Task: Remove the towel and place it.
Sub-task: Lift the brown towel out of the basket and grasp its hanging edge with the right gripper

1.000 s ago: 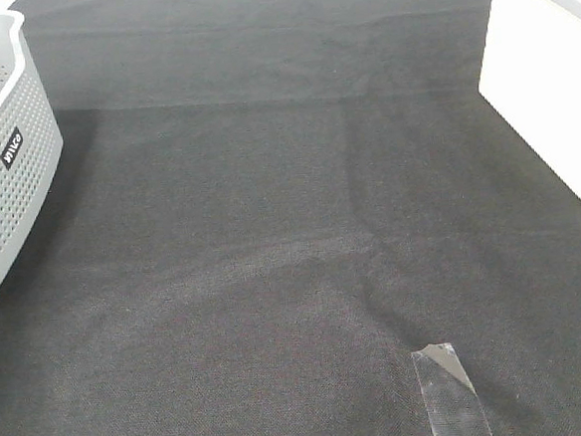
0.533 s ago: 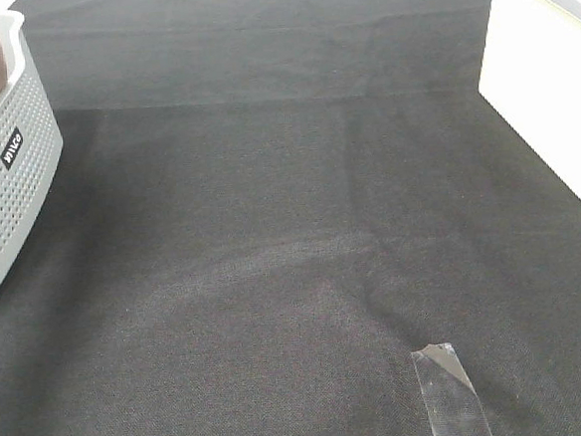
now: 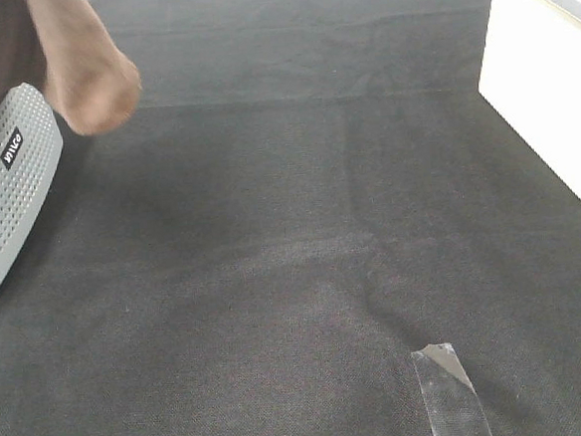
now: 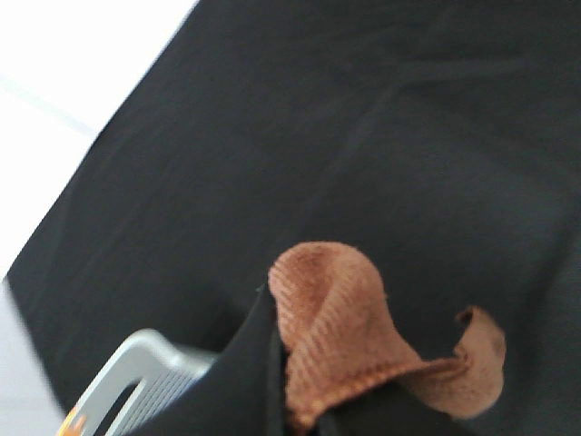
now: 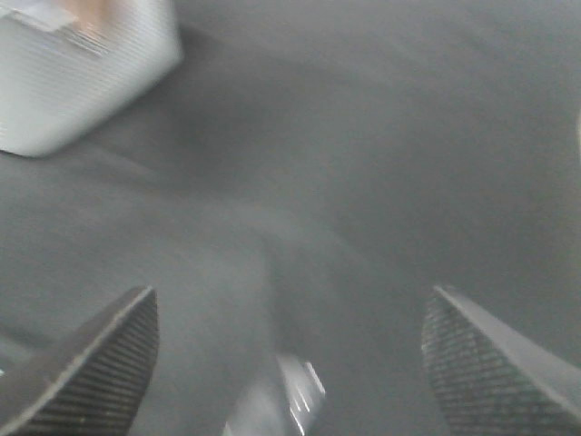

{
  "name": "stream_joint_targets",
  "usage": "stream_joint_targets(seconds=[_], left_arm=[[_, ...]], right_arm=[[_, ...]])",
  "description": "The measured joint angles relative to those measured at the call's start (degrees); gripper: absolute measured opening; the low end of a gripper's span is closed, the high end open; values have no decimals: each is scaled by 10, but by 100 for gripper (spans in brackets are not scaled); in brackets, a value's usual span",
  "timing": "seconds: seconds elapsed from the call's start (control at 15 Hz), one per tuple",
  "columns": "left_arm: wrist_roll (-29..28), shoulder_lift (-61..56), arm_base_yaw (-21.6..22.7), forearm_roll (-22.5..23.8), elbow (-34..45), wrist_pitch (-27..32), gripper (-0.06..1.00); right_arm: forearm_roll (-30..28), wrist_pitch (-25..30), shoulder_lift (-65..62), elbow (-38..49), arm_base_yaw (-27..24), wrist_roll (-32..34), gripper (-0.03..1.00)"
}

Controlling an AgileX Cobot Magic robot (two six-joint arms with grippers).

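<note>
The brown towel hangs bunched at the far left, lifted above the white perforated basket, its lower end swinging past the basket's rim. In the left wrist view my left gripper is shut on a fold of the towel, with the basket just below. Neither gripper shows in the exterior view. In the right wrist view my right gripper is open and empty above the dark table covering. That view is blurred.
The dark grey-black covering spans the table. A strip of clear tape lies near the front edge at right. A white box-like surface borders the right side. The basket also shows far off in the right wrist view.
The towel has risen out of the basket and swung to the right over its rim. The basket's top edge is now partly hidden by the towel.
</note>
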Motion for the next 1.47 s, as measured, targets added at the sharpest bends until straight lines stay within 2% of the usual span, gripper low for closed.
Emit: stream_joint_targets(seconds=[0.2, 0.4, 0.53, 0.6, 0.67, 0.8, 0.93, 1.2, 1.4, 1.47], left_arm=[[9, 0, -55, -4, 0, 5, 0], [9, 0, -60, -35, 0, 5, 0], [9, 0, -61, -64, 0, 2, 0], [9, 0, -61, -76, 0, 1, 0], [9, 0, -61, -84, 0, -5, 0], [9, 0, -61, -101, 0, -10, 0], [9, 0, -61, -105, 0, -15, 0], [9, 0, -61, -110, 0, -19, 0], [9, 0, -61, -111, 0, -23, 0], [9, 0, -61, -112, 0, -23, 0]], right_arm=[[222, -60, 163, 0, 0, -292, 76], [462, -69, 324, 0, 0, -568, 80], [621, -15, 441, 0, 0, -746, 81], [644, 33, 493, -5, 0, -812, 82], [654, 77, 552, -20, 7, -841, 82], [660, 104, 649, -66, 53, -859, 82], [661, 105, 717, -125, 111, -864, 82], [667, 103, 782, -238, 190, -840, 82], [668, 96, 805, -270, 249, -835, 82], [667, 95, 808, -272, 253, -835, 82]])
